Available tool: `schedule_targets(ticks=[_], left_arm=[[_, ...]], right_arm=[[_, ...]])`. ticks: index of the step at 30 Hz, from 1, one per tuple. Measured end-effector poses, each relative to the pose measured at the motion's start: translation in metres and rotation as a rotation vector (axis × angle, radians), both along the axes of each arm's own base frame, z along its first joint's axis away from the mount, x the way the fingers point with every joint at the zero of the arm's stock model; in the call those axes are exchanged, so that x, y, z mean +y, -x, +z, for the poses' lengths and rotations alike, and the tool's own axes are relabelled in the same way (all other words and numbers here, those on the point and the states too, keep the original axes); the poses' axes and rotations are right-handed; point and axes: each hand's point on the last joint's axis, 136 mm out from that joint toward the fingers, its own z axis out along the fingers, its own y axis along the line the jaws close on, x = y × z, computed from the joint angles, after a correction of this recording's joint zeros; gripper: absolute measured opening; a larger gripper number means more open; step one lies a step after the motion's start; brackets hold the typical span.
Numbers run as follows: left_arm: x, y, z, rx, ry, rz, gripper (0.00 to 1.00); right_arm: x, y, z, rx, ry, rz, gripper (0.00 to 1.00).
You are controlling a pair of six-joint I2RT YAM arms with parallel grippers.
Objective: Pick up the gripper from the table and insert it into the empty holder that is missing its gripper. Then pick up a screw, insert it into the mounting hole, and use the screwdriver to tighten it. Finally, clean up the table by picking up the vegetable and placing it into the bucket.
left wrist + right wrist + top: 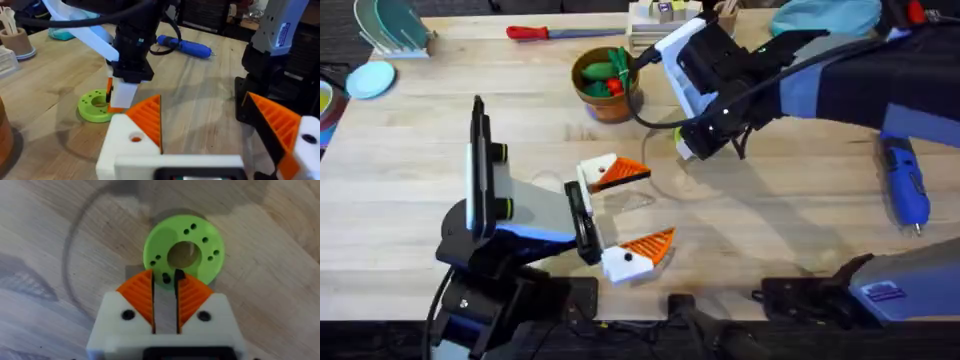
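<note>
My left gripper rests open low over the table. Both of its white blocks carry orange fingers. The far one is the gripper seated in the holder, whose mounting hole shows orange and no screw head. My right gripper points down at a green holed disc, fingers nearly together on a small dark screw. The blue screwdriver lies at the right. The bucket holds green and red vegetables.
A red-handled tool lies along the far edge. Blue plates and a rack sit at the far left, a small stand with sticks and a blue cloth at the back. The right arm's cable hangs beside the bucket.
</note>
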Motion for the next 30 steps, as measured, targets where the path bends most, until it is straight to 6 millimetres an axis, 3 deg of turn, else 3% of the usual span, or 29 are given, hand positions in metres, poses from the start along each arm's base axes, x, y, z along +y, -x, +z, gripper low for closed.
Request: schedule_targets(ticks=[6,10,22,26,30], left_arm=[[0.000,0.000,0.000,0.001,0.000,0.000,0.993],[0.000,0.000,0.000,0.001,0.000,0.000,0.993],[0.000,0.000,0.000,0.001,0.000,0.000,0.993],[0.000,0.000,0.000,0.001,0.000,0.000,0.993],[0.000,0.000,0.000,0.000,0.000,0.000,0.993]], right_arm=[[0.000,-0.001,0.000,-0.005,0.001,-0.001,0.143],[-0.001,-0.002,0.001,-0.010,0.006,-0.003,0.019],[-0.005,0.003,0.003,0.012,0.024,-0.003,0.007],[-0.005,0.002,0.018,0.005,0.020,-0.003,0.006],[-0.003,0.000,0.045,-0.002,0.014,-0.003,0.006]])
